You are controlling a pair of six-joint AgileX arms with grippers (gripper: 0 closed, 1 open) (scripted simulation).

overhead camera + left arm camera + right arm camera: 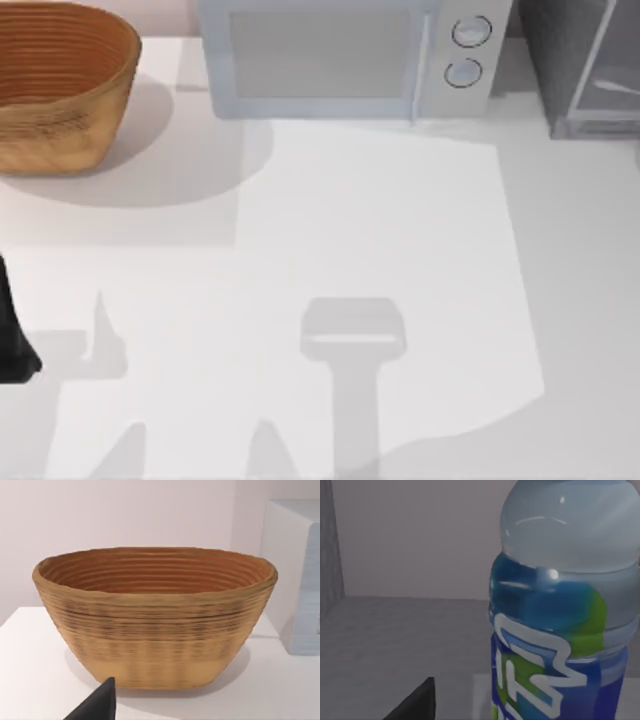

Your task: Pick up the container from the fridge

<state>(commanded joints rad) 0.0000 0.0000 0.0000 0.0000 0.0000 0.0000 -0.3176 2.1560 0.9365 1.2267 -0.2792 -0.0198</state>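
Note:
The container [560,615], a pale translucent bottle with a blue, green and white label, stands upright and very close in the right wrist view. It is inside the fridge, whose grey floor [395,640] and dark side wall [327,545] surround it. One dark fingertip [417,702] of my right gripper shows beside the bottle, apart from it, and the gripper is open. In the top view the fridge [590,70] is a dark grey cabinet with a glassy door panel at the back right corner. My left arm [12,340] is parked at the table's left edge.
A brown woven basket [60,85] sits at the back left and faces my left wrist camera [155,620]. A white microwave [350,55] with two round knobs stands at the back middle. The white table [350,230] carries the arms' shadows.

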